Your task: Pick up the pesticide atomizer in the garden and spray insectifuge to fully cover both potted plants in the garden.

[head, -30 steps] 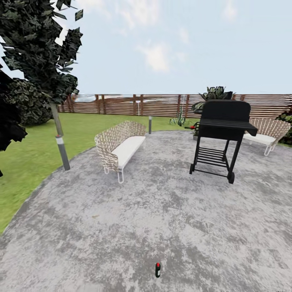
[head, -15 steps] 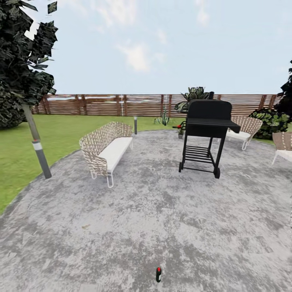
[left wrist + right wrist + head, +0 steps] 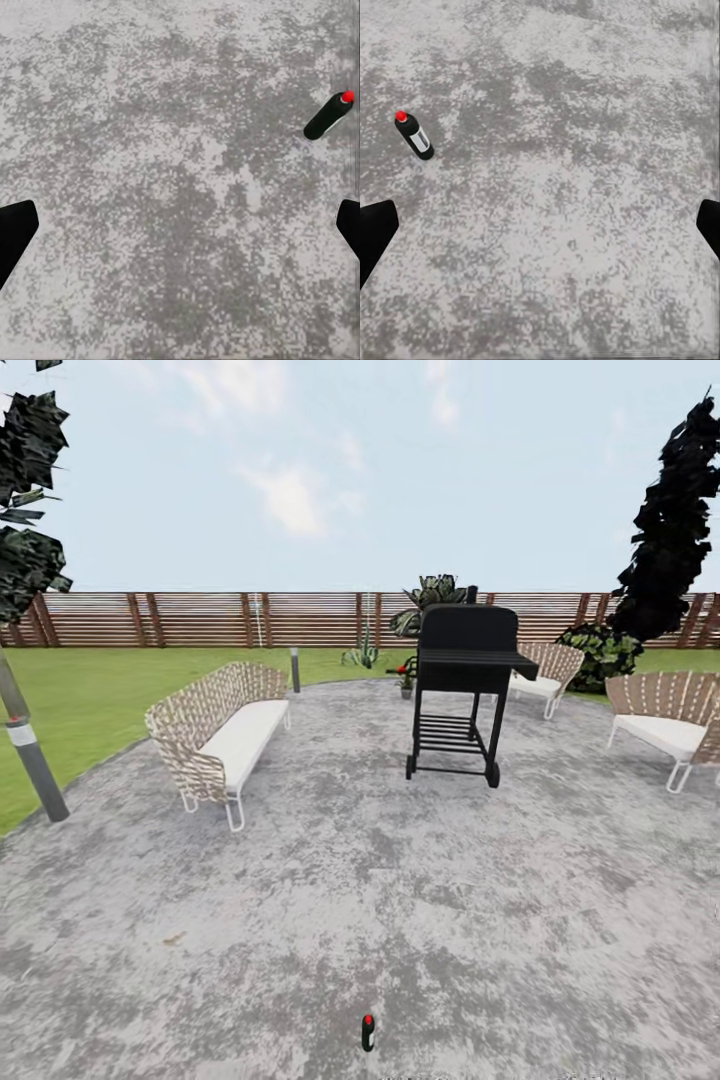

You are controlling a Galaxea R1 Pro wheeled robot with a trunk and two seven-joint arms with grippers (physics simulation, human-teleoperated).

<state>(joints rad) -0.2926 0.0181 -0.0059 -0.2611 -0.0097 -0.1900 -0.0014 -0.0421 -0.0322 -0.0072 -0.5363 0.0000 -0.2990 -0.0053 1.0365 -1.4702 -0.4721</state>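
A: Grey mottled stone paving (image 3: pixel 400 920) takes up most of the head view. What is cut off or hard to read there?

B: The tree trunk (image 3: pixel 28 755) at nine o'clock is clipped by the frame edge, its dark foliage in scraps above. A small red-flowered plant (image 3: pixel 405 678) is half hidden behind the black wheeled barbecue grill (image 3: pixel 462 695), and I cannot say what kind it is. The wicker seat with a white cushion (image 3: pixel 668 725) at three o'clock is cut by the edge.

A: And the setting?

B: Green lawn (image 3: pixel 90 695) rings the paving, with a brown slatted wooden fence (image 3: pixel 200 620) behind and a cloudy sky above. I count three wicker seats: a long woven wicker bench with a white cushion (image 3: pixel 215 735) at ten o'clock, a far wicker chair (image 3: pixel 540 675) past the grill, and the clipped one. Two short grey bollard lamps (image 3: pixel 294 669), one spiky agave (image 3: pixel 362 654).

A: The task's thing?

B: The small dark pesticide atomizer with a red top (image 3: pixel 368 1032) stands upright on the paving at six o'clock, alone.

A: Left wrist view?

B: Paving, the atomizer (image 3: pixel 328 116) at two o'clock, and the left gripper (image 3: pixel 180 229) with its two black fingertips far apart at the frame sides, holding nothing.

A: Right wrist view?

B: The atomizer (image 3: pixel 414 135) sits at ten o'clock on paving; the right gripper (image 3: pixel 540 229) is likewise spread wide and empty.
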